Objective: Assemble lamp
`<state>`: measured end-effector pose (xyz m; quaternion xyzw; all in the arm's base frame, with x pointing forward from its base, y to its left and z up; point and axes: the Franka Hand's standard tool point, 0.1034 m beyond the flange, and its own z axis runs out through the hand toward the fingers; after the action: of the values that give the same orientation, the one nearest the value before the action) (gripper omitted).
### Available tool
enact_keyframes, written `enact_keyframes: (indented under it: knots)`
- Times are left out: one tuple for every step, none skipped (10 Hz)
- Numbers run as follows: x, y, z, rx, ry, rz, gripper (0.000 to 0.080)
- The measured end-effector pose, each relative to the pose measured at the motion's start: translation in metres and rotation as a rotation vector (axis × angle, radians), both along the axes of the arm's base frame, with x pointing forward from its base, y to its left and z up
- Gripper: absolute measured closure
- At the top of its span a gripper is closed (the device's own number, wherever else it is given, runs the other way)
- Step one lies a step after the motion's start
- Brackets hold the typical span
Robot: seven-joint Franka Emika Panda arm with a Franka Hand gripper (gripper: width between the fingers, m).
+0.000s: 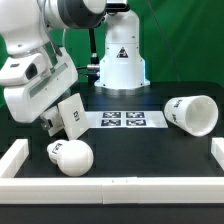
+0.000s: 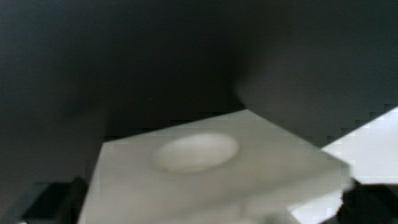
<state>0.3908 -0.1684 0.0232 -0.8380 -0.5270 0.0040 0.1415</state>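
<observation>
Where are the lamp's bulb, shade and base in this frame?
bulb (image 1: 72, 157): exterior view, on its round body.
shade (image 1: 192, 113): exterior view, on its outer wall.
base (image 1: 74, 118): exterior view, on its tagged face.

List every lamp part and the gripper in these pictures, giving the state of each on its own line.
gripper: open, holding nothing, above the base.
base: tilted, under the gripper.
bulb: loose on the table.
shade: on its side, apart from the others.
marker board: flat on the table.
</observation>
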Motion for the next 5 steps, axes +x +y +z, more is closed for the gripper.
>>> enact_keyframes:
  knots:
    - [-0.0008,0.0015,-0.0064,0.000,0.006,0.000,0.0100]
    - [-0.0012,0.0044,-0.0102,-0.008,0.006,-0.009,0.0100]
    - [-0.0018,0.0061,-0.0110,-0.012,0.005,-0.013,0.0100]
    - [-0.0021,0.0050,-0.0110,-0.013,0.005,-0.015,0.0126]
    - [-0.0023,0.0049,-0.0112,-0.013,0.006,-0.016,0.0126]
